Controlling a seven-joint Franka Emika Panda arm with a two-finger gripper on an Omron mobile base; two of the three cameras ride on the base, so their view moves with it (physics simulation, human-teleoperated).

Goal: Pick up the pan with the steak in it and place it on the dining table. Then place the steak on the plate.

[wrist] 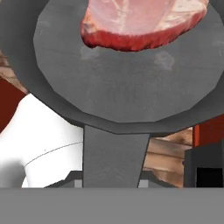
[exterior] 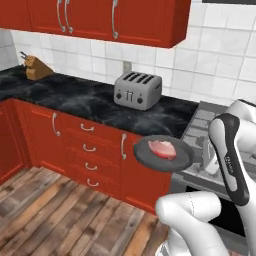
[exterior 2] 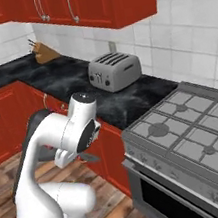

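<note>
Closest to the hand camera is the pan's handle (wrist: 113, 155). It runs straight away from the gripper (wrist: 109, 183), and the round part of the pan (wrist: 127, 83) sits at the far end of it. So the pan's long line goes from the hand, up the handle, to the bowl. The finger tips are mostly hidden under the handle, but the pan hangs in the air with nothing below it, so I think the gripper is pinched on the handle and carrying it.

In the left base view the pan (exterior: 150, 156) floats level in front of the red drawers (exterior: 89, 150), off the stove (exterior: 200, 131) and over the wood floor (exterior: 60, 210). The pan is dark grey, round and shallow.

The steak (exterior: 162, 149) lies in the pan, on the far half away from the handle. It is pink with a darker red edge and pale streaks. It looks flat and still.

Farther back is the black counter (exterior: 75, 95) with a silver toaster (exterior: 137, 90), and a knife block (exterior: 36, 67) at the far left.

The dining table and plate are somewhere else, so I think the pan must be carried there level, or the steak could slide off.
</note>
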